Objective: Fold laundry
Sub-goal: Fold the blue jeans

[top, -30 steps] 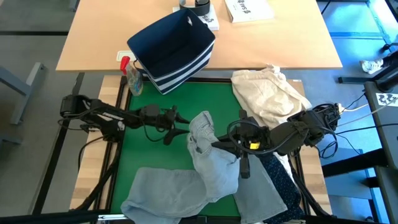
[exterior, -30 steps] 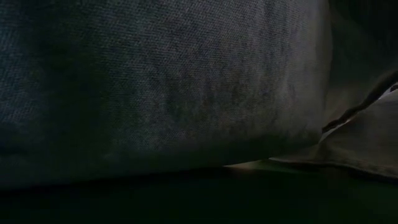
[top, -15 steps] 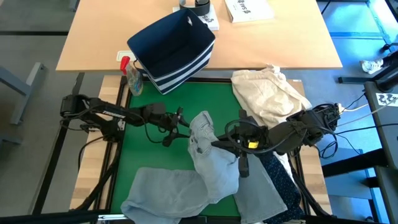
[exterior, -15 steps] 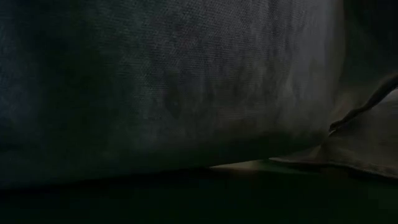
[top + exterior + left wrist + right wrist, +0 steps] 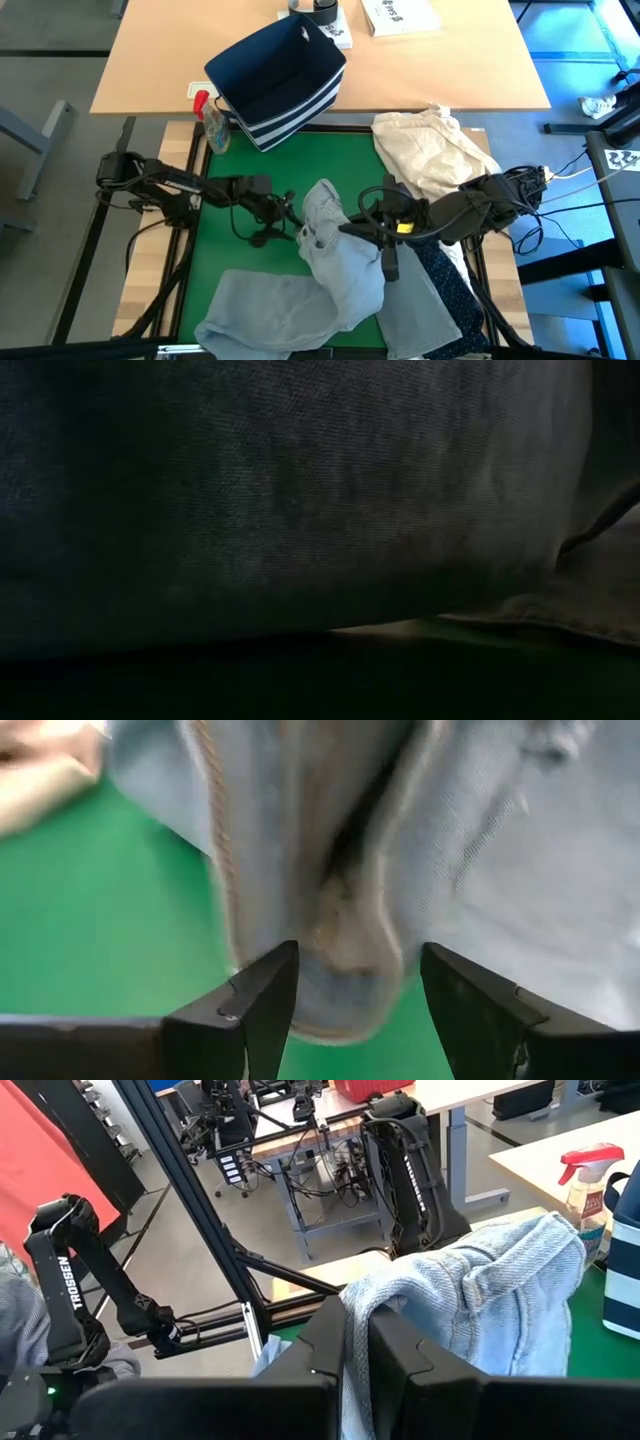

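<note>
Left claw (image 5: 291, 212) closing in on raised light grey denim jeans (image 5: 340, 262)

Now advanced to the lifted waistband, jaws spread wide (fabric between, not yet pinched); right claw (image 5: 347, 230) clamped on that denim beside it above the green desk mat (image 5: 225, 255), readying a two-handed spread.

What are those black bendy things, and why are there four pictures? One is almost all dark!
They are two robot arms with pinching grippers, learning to fold laundry. One camera looks down from above, one sits low on the table, and one rides on each wrist. The low one is dark because cloth covers it. On the green mat lie light grey jeans. The right gripper is shut on the jeans, lifting a bunch. The left gripper is open, its fingers either side of the jeans' edge. A cream cloth and a navy bin sit nearby.
</note>
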